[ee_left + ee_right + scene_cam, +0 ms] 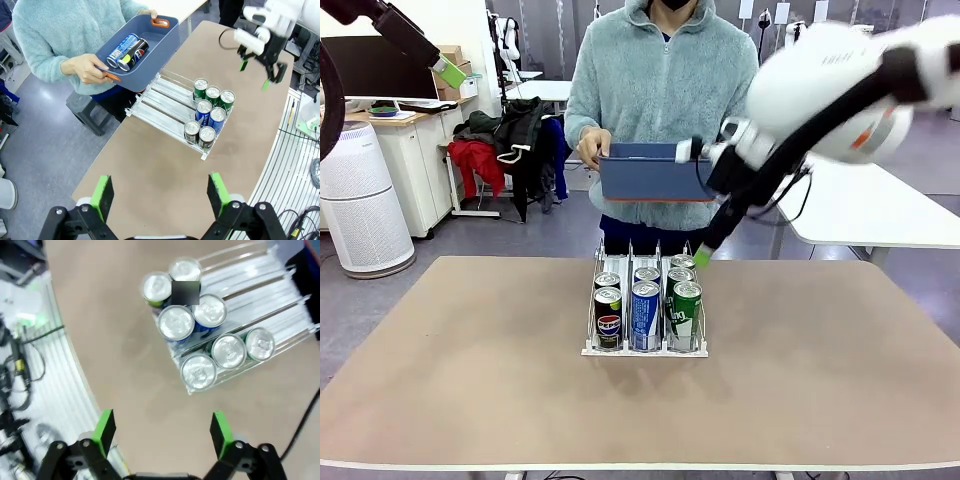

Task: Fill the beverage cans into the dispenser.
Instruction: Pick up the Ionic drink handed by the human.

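Note:
The dispenser [592,349] stands at the middle of the table's far edge with several upright cans at its front end. A black Pepsi can [608,325] heads the left lane, a blue-white can [645,315] the middle and a green can [686,312] the right. My right gripper [705,250] hangs open above the table to the right of the dispenser's front end, holding nothing; its wrist view looks down on the silver can tops [175,322] past the open gripper [162,432]. High at the far left, my left gripper [445,70] is open and empty [160,195], far above the dispenser [160,100].
A person at the far side holds a dark blue bin [655,170] over the table's far edge. Two more cans [128,50] lie in the bin [165,35]. Bare tabletop [470,340] surrounds the rack in front and to the left and right.

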Action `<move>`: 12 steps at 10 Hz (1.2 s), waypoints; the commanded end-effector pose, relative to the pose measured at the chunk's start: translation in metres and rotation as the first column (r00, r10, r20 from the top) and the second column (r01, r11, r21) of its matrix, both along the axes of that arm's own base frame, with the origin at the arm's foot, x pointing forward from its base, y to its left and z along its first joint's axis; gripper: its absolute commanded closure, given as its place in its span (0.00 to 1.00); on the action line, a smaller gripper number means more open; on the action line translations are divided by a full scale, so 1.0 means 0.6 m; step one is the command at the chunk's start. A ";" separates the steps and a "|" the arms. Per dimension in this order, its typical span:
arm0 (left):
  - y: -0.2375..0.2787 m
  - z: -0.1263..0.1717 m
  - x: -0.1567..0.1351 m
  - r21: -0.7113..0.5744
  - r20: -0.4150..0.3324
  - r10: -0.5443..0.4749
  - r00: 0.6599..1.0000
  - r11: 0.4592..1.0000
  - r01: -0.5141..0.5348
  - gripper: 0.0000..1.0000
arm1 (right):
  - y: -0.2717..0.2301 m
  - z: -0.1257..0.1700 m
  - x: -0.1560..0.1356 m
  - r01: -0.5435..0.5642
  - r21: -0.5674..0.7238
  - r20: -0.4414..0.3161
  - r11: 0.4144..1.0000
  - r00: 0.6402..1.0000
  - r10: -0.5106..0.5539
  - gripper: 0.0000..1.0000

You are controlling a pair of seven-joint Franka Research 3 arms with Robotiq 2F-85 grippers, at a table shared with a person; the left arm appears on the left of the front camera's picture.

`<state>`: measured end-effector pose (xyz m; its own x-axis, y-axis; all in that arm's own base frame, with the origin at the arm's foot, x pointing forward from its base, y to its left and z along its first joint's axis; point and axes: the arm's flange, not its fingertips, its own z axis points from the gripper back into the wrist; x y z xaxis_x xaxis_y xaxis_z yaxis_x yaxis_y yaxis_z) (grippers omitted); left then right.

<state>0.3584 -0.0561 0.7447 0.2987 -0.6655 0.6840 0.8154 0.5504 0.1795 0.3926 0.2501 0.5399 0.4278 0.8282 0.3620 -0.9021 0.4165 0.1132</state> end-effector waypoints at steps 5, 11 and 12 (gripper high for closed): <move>0.000 -0.001 0.002 -0.006 0.006 -0.003 1.000 1.000 0.003 0.00 | -0.107 0.304 -0.002 0.009 0.104 0.159 0.994 0.987 -0.025 0.00; 0.000 -0.001 0.002 -0.006 0.006 -0.003 1.000 1.000 0.003 0.00 | -0.180 0.431 -0.071 0.071 0.176 0.435 0.982 0.889 -0.142 0.00; 0.000 -0.001 0.002 -0.006 0.006 -0.003 1.000 1.000 0.003 0.00 | -0.190 0.440 -0.079 0.091 0.194 0.448 0.977 0.878 -0.170 0.00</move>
<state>0.3582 -0.0565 0.7449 0.2986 -0.6662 0.6834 0.8150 0.5506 0.1806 0.3488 0.1421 0.8154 0.2694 0.6928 0.6689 -0.8328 0.5164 -0.1994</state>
